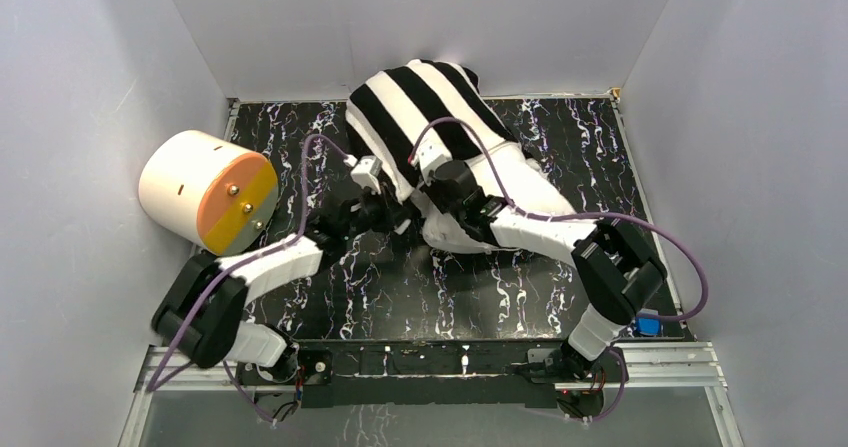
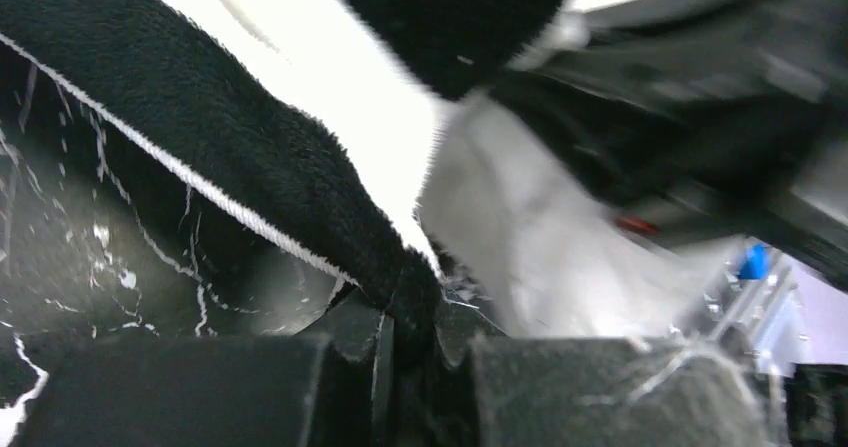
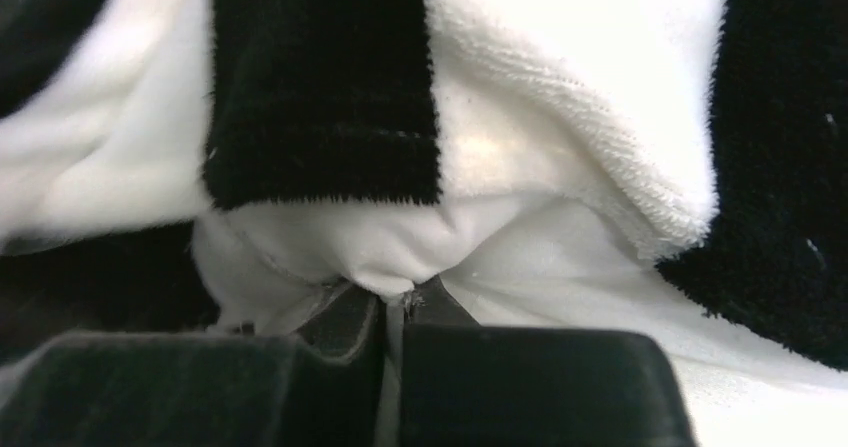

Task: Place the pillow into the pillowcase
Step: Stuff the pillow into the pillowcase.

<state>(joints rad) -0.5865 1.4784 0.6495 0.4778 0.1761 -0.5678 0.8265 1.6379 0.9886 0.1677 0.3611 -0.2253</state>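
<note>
Black, white-veined marbled worktop [image 1: 400,287] lies between plain grey walls. Near its middle the left hand [image 2: 400,317] is pressed together on the black hem of the striped pillowcase [image 1: 420,107]. The right hand [image 3: 400,302] pinches smooth white fabric, apparently the pillow [image 1: 525,182], just below the opening. The pillow's far part sits inside the case, heaped toward the far edge. The step looks like sleeving; next, the hem needs drawing nearward over the exposed end. No writing is readable.

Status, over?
Left tool shut on black-and-white striped fabric pillowcase hem. Right tool shut on plump white pillow. Pillow partly inside. Cream orange-faced cylinder aside.
</note>
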